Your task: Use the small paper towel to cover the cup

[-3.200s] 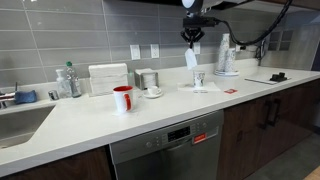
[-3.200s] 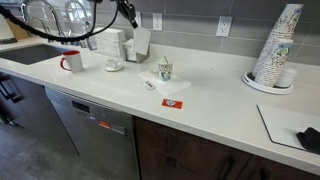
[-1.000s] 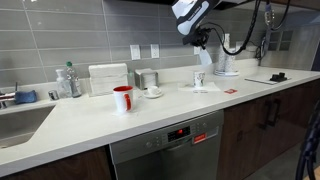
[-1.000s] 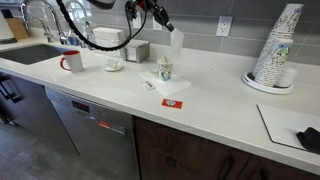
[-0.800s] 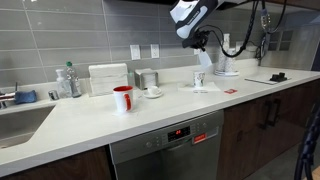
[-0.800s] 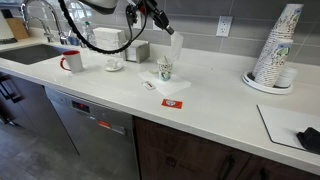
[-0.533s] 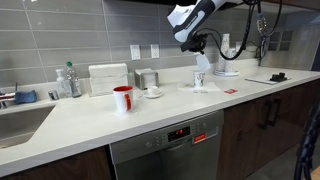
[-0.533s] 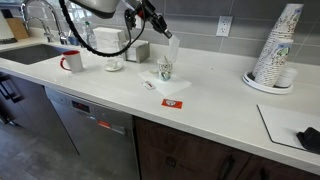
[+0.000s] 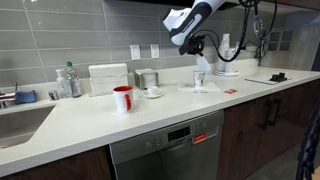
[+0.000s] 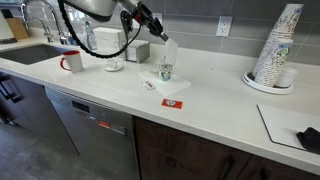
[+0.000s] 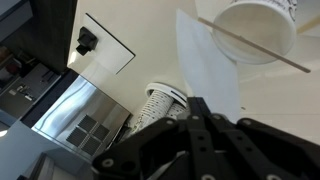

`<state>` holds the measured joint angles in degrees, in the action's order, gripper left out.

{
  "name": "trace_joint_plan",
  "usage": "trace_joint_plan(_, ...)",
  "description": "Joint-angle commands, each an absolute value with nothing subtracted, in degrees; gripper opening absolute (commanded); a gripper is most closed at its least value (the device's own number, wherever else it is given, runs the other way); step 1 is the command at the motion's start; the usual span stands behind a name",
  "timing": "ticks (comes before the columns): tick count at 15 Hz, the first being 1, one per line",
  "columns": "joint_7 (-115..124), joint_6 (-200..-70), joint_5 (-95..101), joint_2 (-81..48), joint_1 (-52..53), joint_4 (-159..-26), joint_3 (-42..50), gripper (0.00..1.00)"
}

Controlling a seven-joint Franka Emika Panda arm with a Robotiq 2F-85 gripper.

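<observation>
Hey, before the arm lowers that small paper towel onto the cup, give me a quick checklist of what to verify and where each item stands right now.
1. Grip: the gripper is shut on the small paper towel: ok.
2. Hang: the towel hangs limp and free below the gripper: ok.
3. Target: the cup is upright with its mouth uncovered: ok.
4. Alignment: towel centred over the cup: not ok; in the wrist view it overlaps only one edge of the mouth.
5. Rim: a thin stick lies across it; whether it will prop the towel up: cannot tell.
6. Surroundings: the red mug stands well away: ok.
</observation>
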<state>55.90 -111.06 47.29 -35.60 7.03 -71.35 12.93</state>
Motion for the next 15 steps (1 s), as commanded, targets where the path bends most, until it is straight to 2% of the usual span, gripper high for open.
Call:
trace_joint_plan(1, 55.6, -109.5, 50.0, -35.9, 7.7, -71.0, 12.1, 0.0)
trace_joint_plan(10, 50.0, -102.9, 52.8, -37.3, 9.0, -70.8, 9.7, 0.0)
trace_joint_plan(15, 47.1, -103.5, 53.9, -38.3, 9.1, -70.3, 9.0, 0.0)
